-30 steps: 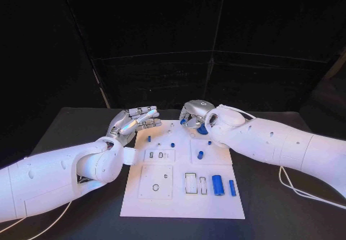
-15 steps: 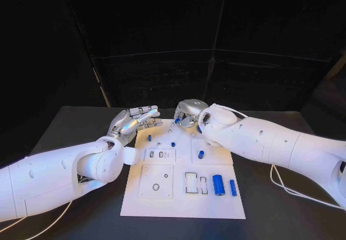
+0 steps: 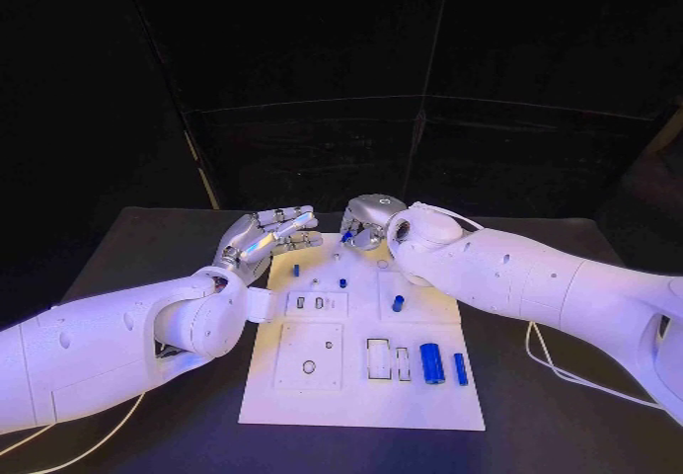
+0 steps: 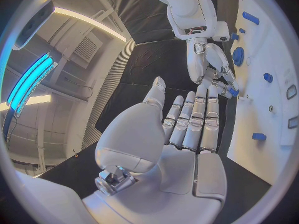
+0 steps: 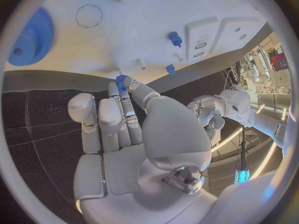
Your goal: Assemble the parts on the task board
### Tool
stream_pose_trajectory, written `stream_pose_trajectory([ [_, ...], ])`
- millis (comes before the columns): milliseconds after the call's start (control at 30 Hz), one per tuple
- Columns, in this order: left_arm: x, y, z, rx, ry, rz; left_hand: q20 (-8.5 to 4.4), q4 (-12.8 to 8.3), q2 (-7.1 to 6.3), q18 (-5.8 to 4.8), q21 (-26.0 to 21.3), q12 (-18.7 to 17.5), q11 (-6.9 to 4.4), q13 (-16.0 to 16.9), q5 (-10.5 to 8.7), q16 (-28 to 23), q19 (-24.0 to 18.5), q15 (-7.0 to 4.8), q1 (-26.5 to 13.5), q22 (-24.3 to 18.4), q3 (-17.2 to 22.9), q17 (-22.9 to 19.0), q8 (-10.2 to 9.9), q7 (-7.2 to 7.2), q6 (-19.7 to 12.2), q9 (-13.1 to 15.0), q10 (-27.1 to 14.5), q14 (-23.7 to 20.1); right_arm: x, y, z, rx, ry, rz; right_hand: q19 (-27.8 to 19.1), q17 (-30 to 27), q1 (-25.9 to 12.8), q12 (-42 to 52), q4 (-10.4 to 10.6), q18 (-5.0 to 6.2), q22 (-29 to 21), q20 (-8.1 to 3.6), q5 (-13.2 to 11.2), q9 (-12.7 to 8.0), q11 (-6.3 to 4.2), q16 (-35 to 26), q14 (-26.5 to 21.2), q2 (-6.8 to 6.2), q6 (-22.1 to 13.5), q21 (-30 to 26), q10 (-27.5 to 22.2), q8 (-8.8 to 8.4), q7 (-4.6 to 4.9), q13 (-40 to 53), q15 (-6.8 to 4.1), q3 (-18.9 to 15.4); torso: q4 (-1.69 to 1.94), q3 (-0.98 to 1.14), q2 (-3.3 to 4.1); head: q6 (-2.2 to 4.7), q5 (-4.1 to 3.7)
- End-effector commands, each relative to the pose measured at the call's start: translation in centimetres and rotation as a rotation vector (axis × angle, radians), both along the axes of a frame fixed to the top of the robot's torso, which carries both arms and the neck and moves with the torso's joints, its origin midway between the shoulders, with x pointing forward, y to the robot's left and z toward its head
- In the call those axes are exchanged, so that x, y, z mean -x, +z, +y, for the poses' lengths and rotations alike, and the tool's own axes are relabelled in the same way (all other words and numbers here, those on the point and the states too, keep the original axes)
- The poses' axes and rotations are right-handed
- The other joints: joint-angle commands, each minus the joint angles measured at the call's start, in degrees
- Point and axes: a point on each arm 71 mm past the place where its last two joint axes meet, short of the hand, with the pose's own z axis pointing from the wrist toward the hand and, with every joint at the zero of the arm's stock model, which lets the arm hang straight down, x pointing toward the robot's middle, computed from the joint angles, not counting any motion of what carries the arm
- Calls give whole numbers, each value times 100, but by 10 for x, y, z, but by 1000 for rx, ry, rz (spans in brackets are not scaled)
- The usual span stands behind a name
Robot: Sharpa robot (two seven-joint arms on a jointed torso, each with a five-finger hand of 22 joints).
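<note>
The white task board (image 3: 363, 405) lies in the middle of the table. My right hand (image 3: 367, 222) hovers over its far edge and pinches a small blue part (image 5: 121, 78) between thumb and a fingertip; the same small blue part (image 4: 231, 91) shows at those fingertips in the left wrist view. My left hand (image 3: 270, 237) is at the board's far left corner, fingers stretched out straight, holding nothing. Blue pegs (image 3: 296, 269) (image 3: 341, 283) stand near the hands. A blue gear (image 5: 31, 37) lies on the board (image 5: 124, 35) close to the right hand.
Two blue cylinders (image 3: 430, 363) (image 3: 458, 368) lie at the board's near right beside rectangular slots. Another blue peg (image 3: 397, 303) sits mid-board. Black table surface surrounds the board on all sides.
My right hand has moved left and farther along the board's far edge, still with the small blue part. The left hand has hardly moved.
</note>
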Motion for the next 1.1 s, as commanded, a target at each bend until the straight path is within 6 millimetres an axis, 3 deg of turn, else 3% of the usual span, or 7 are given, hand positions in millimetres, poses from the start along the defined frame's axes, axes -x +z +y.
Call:
stream_pose_trajectory([
  [33,0,3,-2,5,-11,-17,20,-29,31,60,-23,-21,18,-4,-19,-35,30,27,-24,-5,11,-5,-23,298,-18,-3,-32,-4,-1,1,2,3,9,6,30,1,-32,-36,35,-47,1,-10,31,9,9,28,57,-39,13,29,-4,-4,-12,-9,0,2,-1,-3,0,0,1],
  [967,-1,4,-4,6,-17,-17,21,-39,33,61,-30,-24,18,-4,-19,-41,30,28,-20,-11,16,-6,-22,297,-20,-3,-31,-6,-7,-4,12,35,8,44,29,-10,-51,-52,69,-49,9,-5,33,4,17,33,50,-66,-12,36,-34,-19,-7,-14,6,13,-7,-1,3,-55,48],
  [1033,-1,4,-4,6,-18,-16,21,-40,33,61,-31,-24,18,-4,-19,-42,30,28,-19,-11,16,-6,-22,297,-21,-3,-31,-7,-7,-5,11,36,4,45,5,-52,-62,-77,88,-43,-21,0,28,-3,30,12,36,-91,-52,23,-79,-41,6,-21,16,20,-10,-2,3,-56,48],
  [1100,-1,4,-4,6,-19,-15,21,-40,33,61,-31,-24,18,-4,-19,-42,30,28,-19,-11,16,-6,-22,297,-21,-3,-31,-7,-8,-5,11,36,1,44,-117,-246,-114,-209,143,-21,-184,44,2,-36,121,-105,-32,-182,-307,-61,-336,-117,111,-58,90,38,-12,-3,1,-55,47],
])
